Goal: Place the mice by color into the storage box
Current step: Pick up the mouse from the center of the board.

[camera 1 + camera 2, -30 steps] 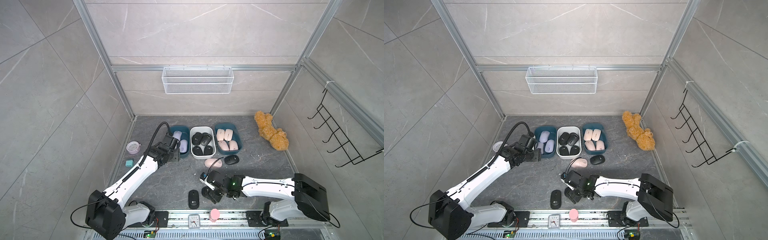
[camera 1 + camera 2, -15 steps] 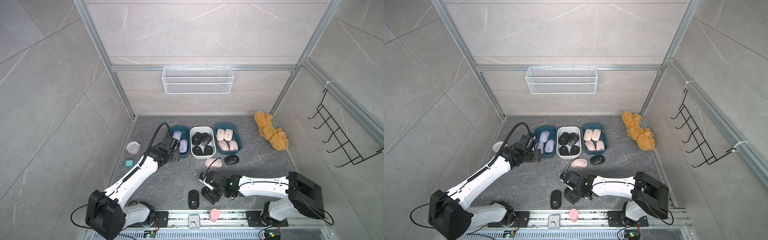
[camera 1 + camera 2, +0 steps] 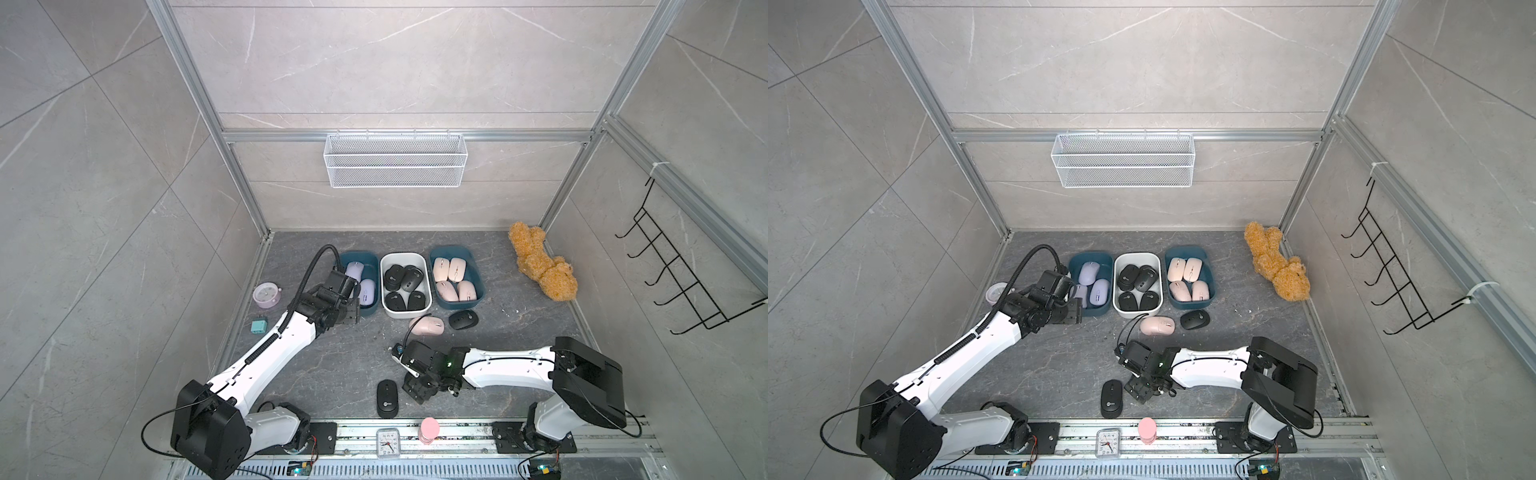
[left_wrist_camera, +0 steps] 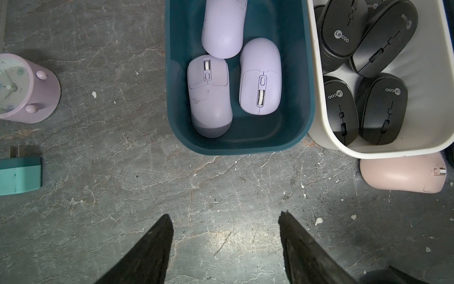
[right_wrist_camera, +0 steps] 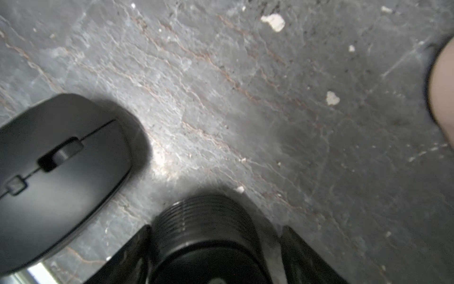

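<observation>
One matte black oval mouse (image 5: 204, 250) between parted jaws of right gripper (image 5: 216, 227), touching one finger (image 5: 134, 253) only. Second black mouse (image 3: 387, 398) flat on floor (image 3: 332, 365) just left. Left gripper (image 4: 224, 218) wide, empty, by teal plastic box (image 4: 245, 147).

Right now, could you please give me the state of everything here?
left claw: open, empty
right claw: around a black mouse, grip unclear
lilac-mouse bin: three inside
white bin: five black mice
pink-mouse bin: four inside
pink mouse: loose on table
other black mice: two, loose on table
</observation>
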You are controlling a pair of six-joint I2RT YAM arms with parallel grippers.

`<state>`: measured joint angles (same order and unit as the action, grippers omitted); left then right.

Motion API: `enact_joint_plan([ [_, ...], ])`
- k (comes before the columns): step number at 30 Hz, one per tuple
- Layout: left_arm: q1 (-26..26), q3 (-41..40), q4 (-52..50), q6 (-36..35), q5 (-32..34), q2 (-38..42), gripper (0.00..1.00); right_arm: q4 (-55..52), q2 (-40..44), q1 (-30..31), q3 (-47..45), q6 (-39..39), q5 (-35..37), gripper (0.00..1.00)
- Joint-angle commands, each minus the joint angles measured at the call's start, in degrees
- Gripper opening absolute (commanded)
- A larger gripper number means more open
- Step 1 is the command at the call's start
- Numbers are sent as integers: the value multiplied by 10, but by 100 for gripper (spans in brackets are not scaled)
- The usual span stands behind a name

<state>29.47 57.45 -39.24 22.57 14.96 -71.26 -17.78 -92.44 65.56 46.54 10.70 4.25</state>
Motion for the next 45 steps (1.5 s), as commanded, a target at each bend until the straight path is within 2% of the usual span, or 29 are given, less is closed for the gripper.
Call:
enact_joint_plan([
  [1, -2, 4, -6, 9, 7, 16, 71, -8, -20, -7, 10, 9, 7, 80],
  [9, -2, 2, -6, 7, 7, 18, 71, -31, -12, -24, 10, 23, 6, 78],
  [29, -2, -5, 1, 6, 1, 19, 71, -122, -31, -22, 45, 87, 11, 80],
  [39, -2, -9, 1, 5, 1, 26, 71, -121, -36, -22, 47, 95, 34, 68],
  [45, -2, -10, 2, 6, 1, 30, 71, -119, -14, -22, 53, 102, 62, 55],
])
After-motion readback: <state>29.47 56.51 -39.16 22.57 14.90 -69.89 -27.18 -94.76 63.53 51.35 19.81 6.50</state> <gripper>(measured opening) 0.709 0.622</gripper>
